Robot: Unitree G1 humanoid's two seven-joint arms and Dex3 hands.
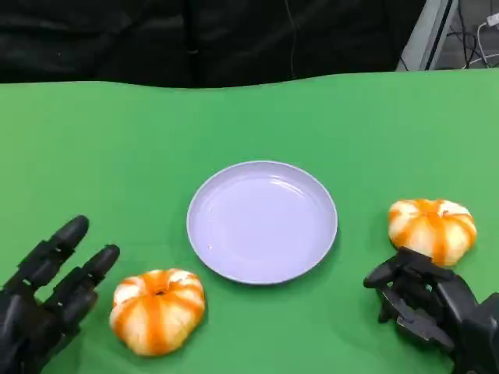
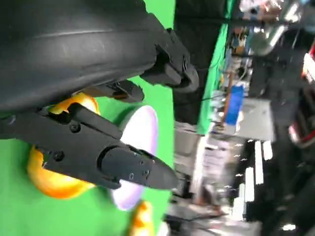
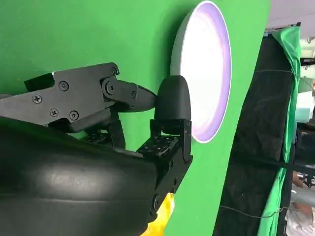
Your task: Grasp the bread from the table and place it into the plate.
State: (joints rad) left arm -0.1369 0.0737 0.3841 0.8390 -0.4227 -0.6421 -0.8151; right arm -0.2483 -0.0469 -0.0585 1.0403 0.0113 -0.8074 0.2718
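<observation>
Two round orange-and-white striped breads lie on the green table (image 1: 156, 132). One bread (image 1: 157, 309) sits at the front left, just right of my left hand (image 1: 47, 300), whose fingers are spread and hold nothing. The other bread (image 1: 433, 227) lies at the right, just beyond my right hand (image 1: 425, 304), whose fingers are shut and empty. The pale lilac plate (image 1: 262, 221) stands empty in the middle between them. The left wrist view has the near bread (image 2: 51, 177) behind the fingers and the plate (image 2: 138, 147) beyond. In the right wrist view the plate (image 3: 209, 73) lies ahead of the fingers.
Black cloth hangs behind the table's far edge (image 1: 249, 78). Cables and a metal frame (image 1: 437, 31) stand at the back right. Cluttered shelves (image 2: 246, 123) lie beyond the table in the left wrist view.
</observation>
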